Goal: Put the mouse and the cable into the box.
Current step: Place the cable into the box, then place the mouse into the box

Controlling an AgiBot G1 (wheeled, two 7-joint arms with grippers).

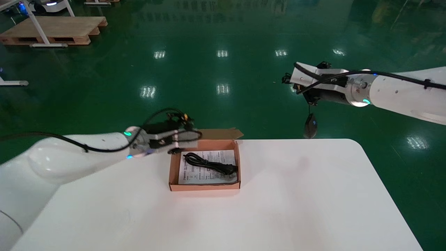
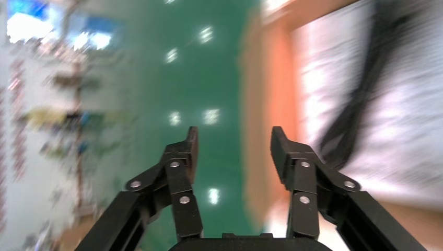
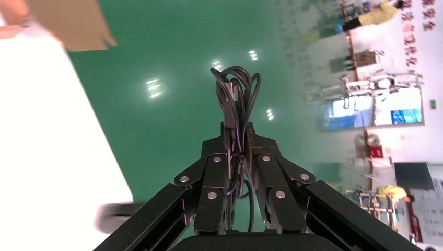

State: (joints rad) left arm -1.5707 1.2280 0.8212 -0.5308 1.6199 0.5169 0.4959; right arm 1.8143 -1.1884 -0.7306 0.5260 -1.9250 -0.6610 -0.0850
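An open cardboard box (image 1: 204, 187) sits at the table's far edge with a printed sheet and a coiled black cable (image 1: 209, 163) inside. My left gripper (image 1: 195, 136) hovers at the box's far left corner, open and empty (image 2: 234, 146); its wrist view shows the box wall (image 2: 271, 104) and the cable (image 2: 360, 104), blurred. My right gripper (image 1: 291, 82) is raised beyond the table's far right edge, shut on the mouse's bundled cord (image 3: 237, 89). The black mouse (image 1: 310, 126) dangles below it on the cord, just past the table edge. The right wrist view shows the jaws (image 3: 237, 130) clamped on the cord.
The white table (image 1: 278, 195) is bare around the box. The box's flap (image 1: 223, 133) lies open at its far side. Green floor surrounds the table; a wooden pallet (image 1: 52, 31) is far off at the back left.
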